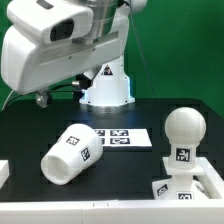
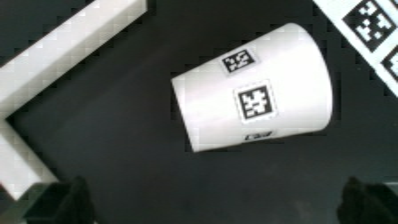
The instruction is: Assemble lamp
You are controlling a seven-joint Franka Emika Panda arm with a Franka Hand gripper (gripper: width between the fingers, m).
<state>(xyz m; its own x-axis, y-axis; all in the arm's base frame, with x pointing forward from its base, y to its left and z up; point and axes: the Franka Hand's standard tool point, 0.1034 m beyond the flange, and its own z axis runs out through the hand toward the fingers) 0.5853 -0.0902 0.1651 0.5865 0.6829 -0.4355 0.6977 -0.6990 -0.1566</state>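
The tapered white shade (image 1: 70,153) lies on its side on the black table, tags showing; in the wrist view (image 2: 258,92) it lies ahead of the fingers. The round bulb (image 1: 184,127) stands upright on its stem on the flat square base (image 1: 188,187) at the exterior view's right. My gripper (image 2: 217,205) is open and empty, its two dark fingertips (image 2: 63,200) wide apart, above the table and clear of the shade. In the exterior view the arm's white head (image 1: 55,45) hangs over the table's left half.
The marker board (image 1: 122,137) lies flat behind the shade; a corner of it shows in the wrist view (image 2: 370,22). The white robot pedestal (image 1: 107,85) stands at the back. A white raised border (image 2: 54,70) runs beside the shade.
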